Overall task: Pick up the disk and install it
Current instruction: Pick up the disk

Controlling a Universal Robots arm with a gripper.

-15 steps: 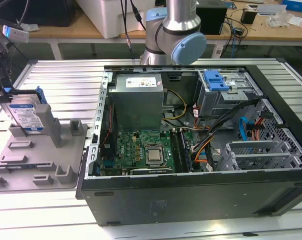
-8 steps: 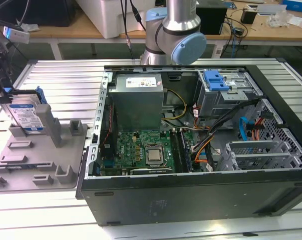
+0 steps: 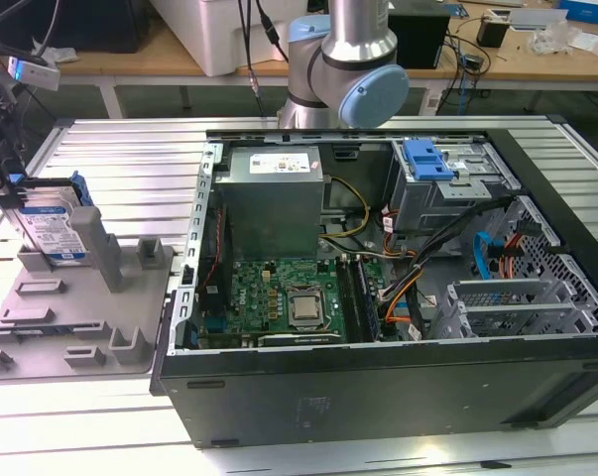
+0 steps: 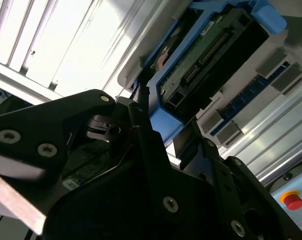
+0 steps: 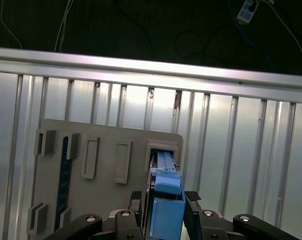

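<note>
Pickup, we judge: the end effector (image 5: 163,199) straddles the disk (image 3: 56,230) at the exterior view's nine o'clock, grip we cannot tell; lifting needs a straight pull.

My matt black claw (image 5: 163,201) carries silver screw heads. The flat rectangular silver hard drive (image 3: 53,226) wears a white-and-blue label and bright blue plastic rails. The moulded plastic holding tray (image 3: 90,317) is plain grey. The ribbed metal table (image 3: 130,159) is pale silver, striped by dark grooves. The open computer case (image 3: 378,397) is black, its square motherboard (image 3: 279,293) green, and its boxy power supply (image 3: 274,208) grey.
</note>
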